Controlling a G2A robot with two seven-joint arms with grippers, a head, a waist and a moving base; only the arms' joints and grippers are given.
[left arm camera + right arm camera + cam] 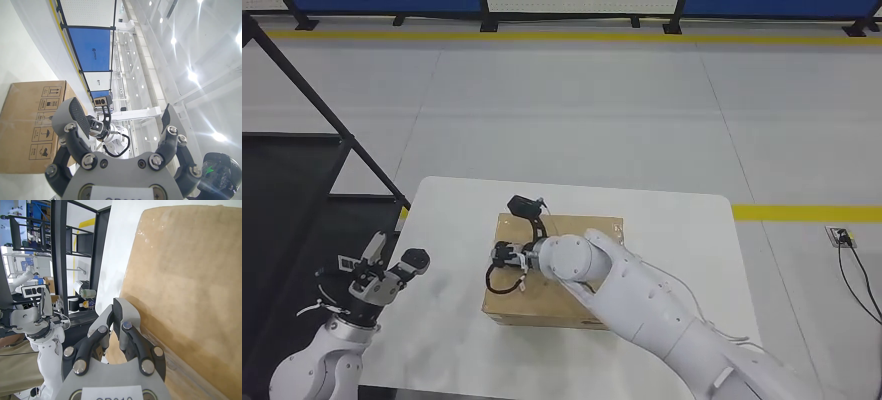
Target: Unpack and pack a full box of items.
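A closed brown cardboard box (pixel 562 275) stands in the middle of the white table (pixel 442 330). My right gripper (pixel 500 264) rests at the left end of the box's top. In the right wrist view it (pixel 114 313) is shut, close over the taped top of the box (pixel 179 285) near its edge; I see nothing between the fingers. My left gripper (pixel 382 256) hangs off the table's left edge, apart from the box. In the left wrist view it (pixel 121 111) is open and empty, facing the box's printed side (pixel 32 123).
A black metal rack (pixel 302 200) stands left of the table, close to the left arm. One of its shelves holds bottles (pixel 88 293). Bare tabletop lies all around the box. A yellow floor line (pixel 802 212) runs past the right side.
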